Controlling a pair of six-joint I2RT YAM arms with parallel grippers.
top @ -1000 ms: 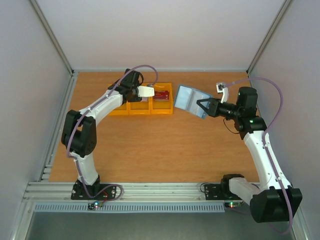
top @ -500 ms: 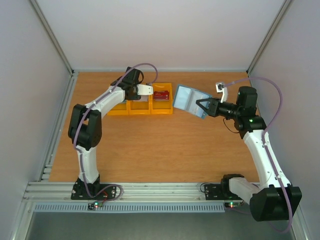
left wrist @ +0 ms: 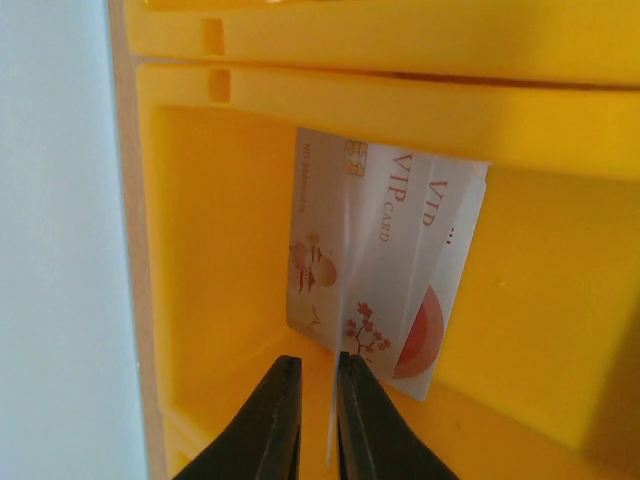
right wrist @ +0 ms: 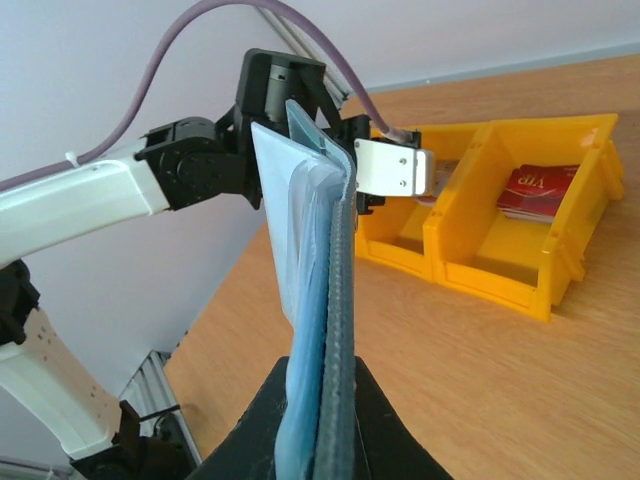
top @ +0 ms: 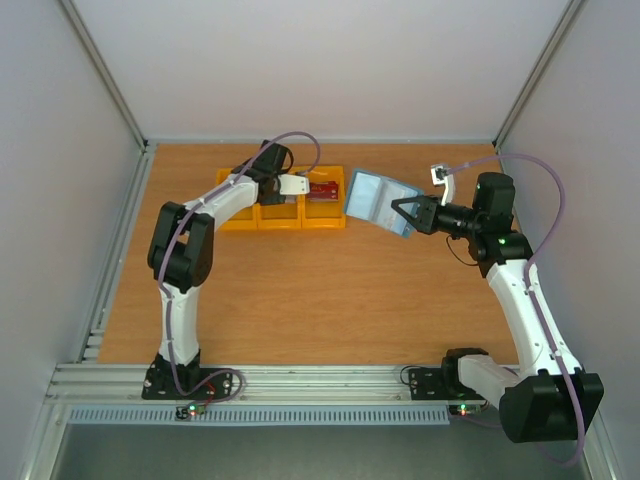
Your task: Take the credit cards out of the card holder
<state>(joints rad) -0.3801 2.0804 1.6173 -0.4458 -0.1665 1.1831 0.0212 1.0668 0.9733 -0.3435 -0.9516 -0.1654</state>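
Observation:
My right gripper (top: 405, 214) (right wrist: 325, 378) is shut on the edge of the teal-blue card holder (top: 375, 200) (right wrist: 312, 230) and holds it open in the air, right of the bins. A teal strip (right wrist: 303, 122) juts out at the holder's top. My left gripper (top: 288, 185) (left wrist: 317, 362) reaches into a yellow bin (left wrist: 220, 250). Its fingers stand a sliver apart. A whitish credit card (left wrist: 338, 400) is edge-on between them, leaning on the right finger (left wrist: 358, 410). Two more pale VIP cards (left wrist: 325, 250) (left wrist: 445, 290) lie in that bin. A red card (top: 322, 192) (right wrist: 540, 190) lies in the rightmost bin.
Three yellow bins (top: 235, 222) (right wrist: 490, 280) stand in a row at the back of the wooden table (top: 300, 300). Grey walls (top: 60, 200) close in both sides and the back. The left arm's white wrist mount (right wrist: 392, 166) hangs over the bins.
The left arm's elbow has swung right and closer to the bins while its gripper stayed over them. Its fingers have parted slightly. The right arm and holder have barely moved.

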